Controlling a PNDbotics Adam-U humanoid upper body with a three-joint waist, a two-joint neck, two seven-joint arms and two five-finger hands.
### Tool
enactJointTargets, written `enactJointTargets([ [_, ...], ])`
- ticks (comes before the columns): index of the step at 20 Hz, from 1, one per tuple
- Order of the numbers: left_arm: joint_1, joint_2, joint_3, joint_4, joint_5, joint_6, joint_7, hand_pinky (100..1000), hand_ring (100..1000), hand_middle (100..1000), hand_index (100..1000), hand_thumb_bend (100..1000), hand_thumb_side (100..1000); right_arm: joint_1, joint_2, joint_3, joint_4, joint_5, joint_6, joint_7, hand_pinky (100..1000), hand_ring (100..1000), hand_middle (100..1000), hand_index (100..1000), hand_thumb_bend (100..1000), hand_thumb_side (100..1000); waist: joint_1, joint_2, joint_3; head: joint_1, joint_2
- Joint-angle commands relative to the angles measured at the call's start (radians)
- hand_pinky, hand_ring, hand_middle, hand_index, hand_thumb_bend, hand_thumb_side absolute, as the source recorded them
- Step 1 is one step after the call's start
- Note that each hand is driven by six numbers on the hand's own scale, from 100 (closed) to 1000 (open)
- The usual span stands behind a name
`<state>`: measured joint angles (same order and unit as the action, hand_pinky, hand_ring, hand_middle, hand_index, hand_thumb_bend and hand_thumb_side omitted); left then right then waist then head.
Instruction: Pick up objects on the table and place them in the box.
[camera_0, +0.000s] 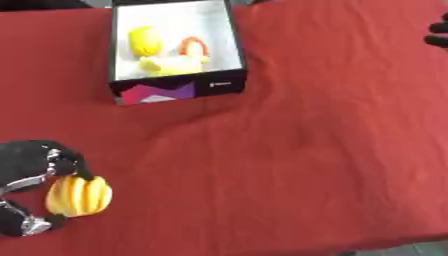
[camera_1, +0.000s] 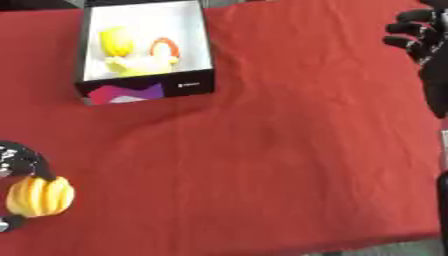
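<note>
One bread roll is sitting at the near left, the left hand (camera_0: 35, 170) curling round it; the box (camera_0: 226, 45) is lying far and slightly left, while the right hand (camera_1: 424, 40) is idling far right, fingers relaxed

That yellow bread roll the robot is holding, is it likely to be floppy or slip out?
The bread roll keeps one plump, ridged shape in the left hand, so it is probably stiff. Its surface looks smooth, so it may slide a little. Its rounded sides suggest it could rock when put down.
</note>
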<state>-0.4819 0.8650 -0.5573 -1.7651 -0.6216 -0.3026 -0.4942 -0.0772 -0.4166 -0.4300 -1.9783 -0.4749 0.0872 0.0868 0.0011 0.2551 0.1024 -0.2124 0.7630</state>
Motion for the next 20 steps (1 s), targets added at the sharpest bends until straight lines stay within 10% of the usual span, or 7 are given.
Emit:
enactJointTargets([
  [1, 0.003, 0.043, 0.026, -0.059, 0.04, 0.002, 0.022, 783, 693, 602, 689, 284, 159, 0.001, -0.013, -0.007, -0.022, 0.007, -0.002, 0.004, 727, 686, 610, 808, 100, 614, 0.009, -0.02, 0.003, 0.0, 0.003],
  [12, -0.028, 0.099, 0.207, -0.235, 0.242, -0.045, 0.236, 701, 582, 512, 590, 217, 100, 0.015, -0.02, -0.006, -0.022, 0.007, -0.005, 0.007, 729, 687, 611, 809, 100, 609, 0.011, -0.034, 0.02, -0.017, 0.002],
  [20, -0.211, 0.125, 0.295, -0.228, 0.456, -0.02, 0.307, 696, 556, 493, 567, 264, 100, -0.009, -0.041, 0.008, -0.022, -0.02, -0.01, 0.014, 730, 689, 613, 809, 100, 606, 0.016, -0.033, -0.004, 0.0, -0.012],
])
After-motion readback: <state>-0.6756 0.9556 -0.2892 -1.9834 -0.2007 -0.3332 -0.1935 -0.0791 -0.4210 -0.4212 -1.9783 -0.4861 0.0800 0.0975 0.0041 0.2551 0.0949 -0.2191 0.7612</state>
